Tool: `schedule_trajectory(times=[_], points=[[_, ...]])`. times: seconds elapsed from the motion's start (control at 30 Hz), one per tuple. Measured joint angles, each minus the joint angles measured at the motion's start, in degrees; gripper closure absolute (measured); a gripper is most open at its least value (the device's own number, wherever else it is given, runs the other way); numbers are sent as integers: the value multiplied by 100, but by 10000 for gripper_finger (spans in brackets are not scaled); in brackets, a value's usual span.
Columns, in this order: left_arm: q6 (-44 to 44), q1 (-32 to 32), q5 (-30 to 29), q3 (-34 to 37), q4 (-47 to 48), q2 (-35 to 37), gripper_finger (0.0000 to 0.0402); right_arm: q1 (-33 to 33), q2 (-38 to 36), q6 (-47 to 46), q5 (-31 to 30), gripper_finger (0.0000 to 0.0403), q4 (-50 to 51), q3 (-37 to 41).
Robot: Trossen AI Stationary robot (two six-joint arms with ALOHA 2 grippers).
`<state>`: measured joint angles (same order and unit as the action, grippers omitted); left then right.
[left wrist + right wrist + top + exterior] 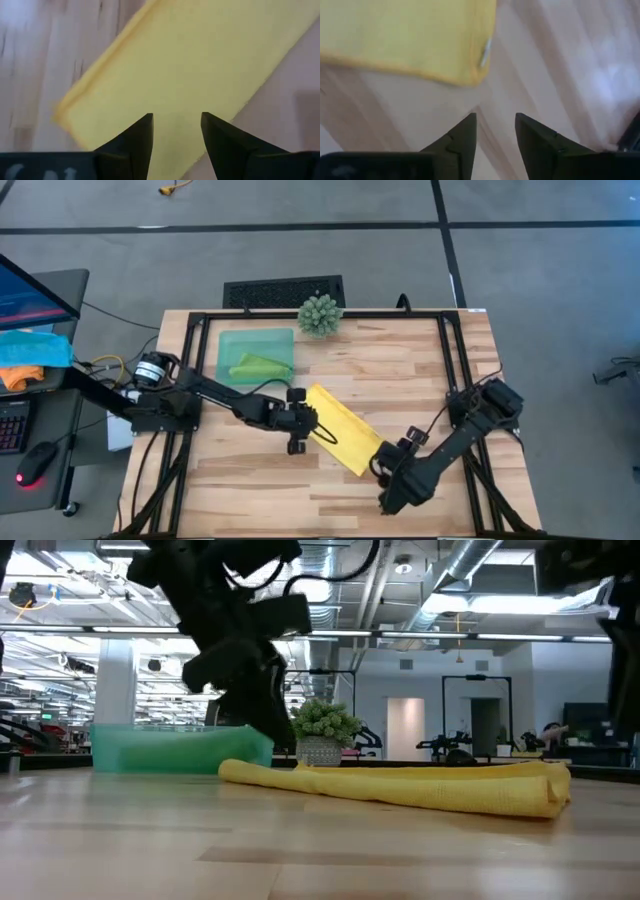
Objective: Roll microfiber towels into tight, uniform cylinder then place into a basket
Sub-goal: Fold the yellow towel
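The yellow towel point(343, 430) lies folded into a long flat strip on the wooden table point(420, 370), running diagonally across the middle; in the low view it shows as a low band point(400, 785) with a thicker folded end toward the right of that picture.

The left gripper point(303, 430) sits at the strip's end nearest the basket; its wrist view shows the two dark fingers point(135, 142) parted with a gap between them, the yellow cloth point(190, 65) spread beneath and nothing caught in the gap — released.

The right gripper point(385, 463) is at the strip's opposite end, by the table's near side; its fingers point(457, 140) also stand apart over bare wood, and the towel's corner point(420, 35) with a small white tag lies just beyond the tips, not between them — nothing is held.

The basket point(228, 340), a translucent teal tray, rests at the far left part of the table; the green towel point(259, 366) lies inside it as a bundle, though how tightly it is rolled cannot be told. In the low view the basket point(150, 745) shows behind the left arm.

A spiky green ball plant point(319, 314) stands at the far edge, just beside the basket's corner; it appears in the low view point(322, 730) behind the yellow strip.
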<state>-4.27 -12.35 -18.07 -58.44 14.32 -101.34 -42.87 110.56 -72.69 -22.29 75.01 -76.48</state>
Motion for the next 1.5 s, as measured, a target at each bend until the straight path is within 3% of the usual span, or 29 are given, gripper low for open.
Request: schedule_trajectory(times=[0.17,0.27,0.57,0.77,0.97,1.13,1.27,1.5], points=[[-26,-128,-16,60,-707,0,242,-88,0,-83,-978,255,-192,-3],[6,-254,-124,-10,-622,48,242,50,0,56,-1420,262,-214,-5],[-239,-1006,-2139,-227,747,925,242,846,0,1700,-1583,288,-222,-5],[-458,-1347,-2653,-233,1135,1589,242,1647,-155,3110,-1654,305,-858,-8],[-905,-1518,-3097,-233,1703,1888,242,2342,-363,4944,-1165,323,-2378,-16],[-1320,-1579,-3288,-233,2203,1891,242,2914,-354,6223,-8,338,-3671,41],[-1561,-1577,-3299,-233,2463,1891,242,3346,-345,6668,805,344,-4725,343],[-1602,-1577,-3297,-233,2527,1888,242,3807,-345,7152,1272,345,-5268,360]])
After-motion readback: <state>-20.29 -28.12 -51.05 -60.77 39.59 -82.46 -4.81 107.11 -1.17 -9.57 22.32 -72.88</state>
